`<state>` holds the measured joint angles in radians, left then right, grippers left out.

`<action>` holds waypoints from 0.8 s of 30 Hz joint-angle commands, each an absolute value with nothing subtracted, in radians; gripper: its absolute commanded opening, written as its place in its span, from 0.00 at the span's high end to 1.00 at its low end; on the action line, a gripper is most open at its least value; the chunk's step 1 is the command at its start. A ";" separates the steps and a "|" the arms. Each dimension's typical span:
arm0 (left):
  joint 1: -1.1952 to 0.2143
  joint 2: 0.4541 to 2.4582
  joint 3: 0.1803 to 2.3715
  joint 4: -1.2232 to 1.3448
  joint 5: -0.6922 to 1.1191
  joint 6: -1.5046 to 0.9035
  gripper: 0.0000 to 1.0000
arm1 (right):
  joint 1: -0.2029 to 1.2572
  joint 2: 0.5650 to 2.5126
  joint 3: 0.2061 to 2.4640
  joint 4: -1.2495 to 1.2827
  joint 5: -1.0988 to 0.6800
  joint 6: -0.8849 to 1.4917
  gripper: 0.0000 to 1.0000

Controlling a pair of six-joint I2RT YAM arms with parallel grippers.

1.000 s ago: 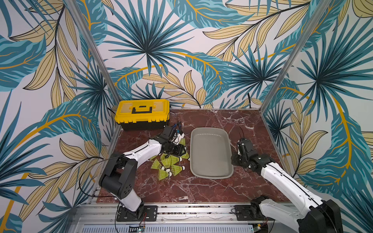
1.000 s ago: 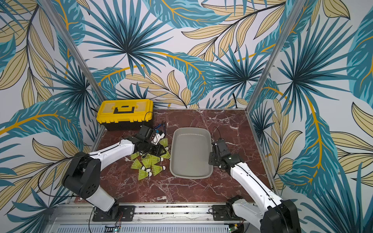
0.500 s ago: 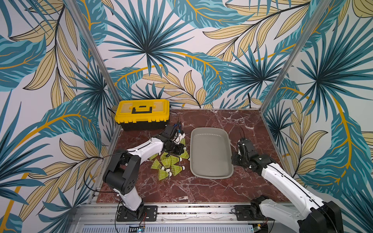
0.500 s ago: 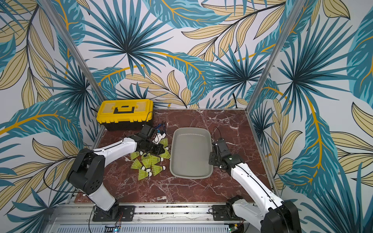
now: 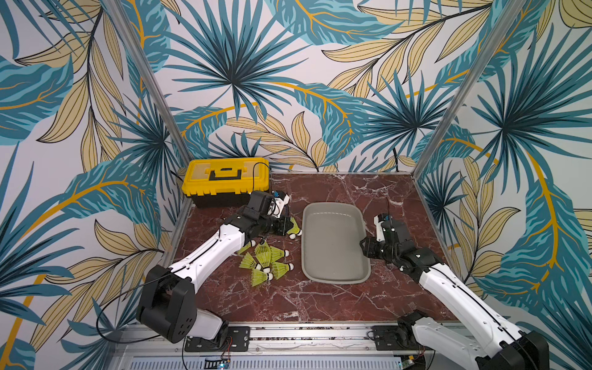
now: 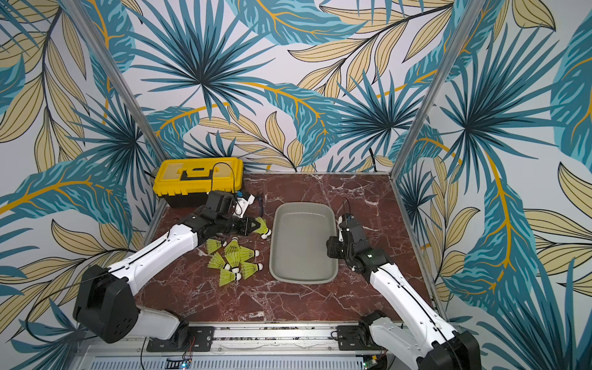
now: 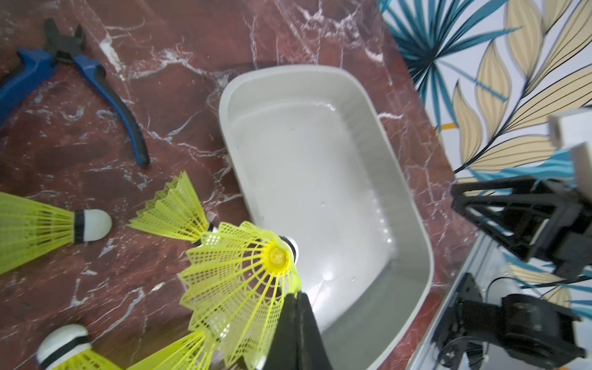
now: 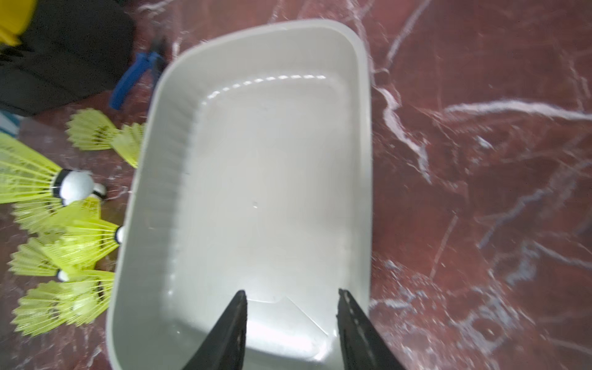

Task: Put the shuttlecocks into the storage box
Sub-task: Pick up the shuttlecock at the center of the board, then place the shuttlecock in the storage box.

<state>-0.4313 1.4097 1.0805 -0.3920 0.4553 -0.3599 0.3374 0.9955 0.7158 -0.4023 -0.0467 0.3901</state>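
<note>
My left gripper is shut on the skirt edge of one neon yellow shuttlecock, held just beside the left rim of the grey storage box. In both top views that gripper sits at the box's far left side. Several more shuttlecocks lie in a heap on the marble, left of the box, which has nothing in it. My right gripper is open and holds nothing, hovering over the box's right side.
A yellow-lidded black toolbox stands at the back left. Blue-handled pliers lie on the table between the toolbox and the box. Patterned walls close in the back and both sides.
My left gripper has shut on the shuttlecock's skirt. My right gripper's jaws stand a little wider, and that arm has barely moved.
</note>
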 commanded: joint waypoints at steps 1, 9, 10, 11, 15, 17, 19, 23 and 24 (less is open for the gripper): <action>-0.434 1.382 1.051 -0.282 0.548 -0.491 1.00 | 0.352 0.997 0.656 -0.161 -0.205 0.312 0.53; -0.443 1.400 1.039 -0.140 0.673 -0.670 1.00 | 0.424 1.108 0.618 0.129 -0.307 0.143 0.53; -0.445 1.406 1.042 -0.140 0.677 -0.675 1.00 | 0.432 1.127 0.624 0.146 -0.306 0.132 0.53; -0.449 1.408 1.044 -0.143 0.680 -0.679 1.00 | 0.438 1.147 0.633 0.161 -0.307 0.121 0.53; -0.460 1.419 1.050 -0.153 0.682 -0.683 1.00 | 0.449 1.227 0.669 0.218 -0.343 0.103 0.52; -0.462 1.421 1.051 -0.156 0.686 -0.685 1.00 | 0.456 1.260 0.686 0.239 -0.364 0.097 0.51; -0.464 1.426 1.054 -0.155 0.692 -0.686 1.00 | 0.462 1.295 0.706 0.252 -0.386 0.085 0.50; -0.466 1.428 1.058 -0.159 0.697 -0.683 1.00 | 0.469 1.350 0.740 0.276 -0.434 0.067 0.50; -0.465 1.427 1.058 -0.161 0.697 -0.684 1.00 | 0.469 1.362 0.750 0.276 -0.447 0.063 0.50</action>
<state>-0.4622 1.4254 1.0672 -0.1757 0.6781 -0.6815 0.4625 1.3357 0.7193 0.2287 -0.3862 0.0982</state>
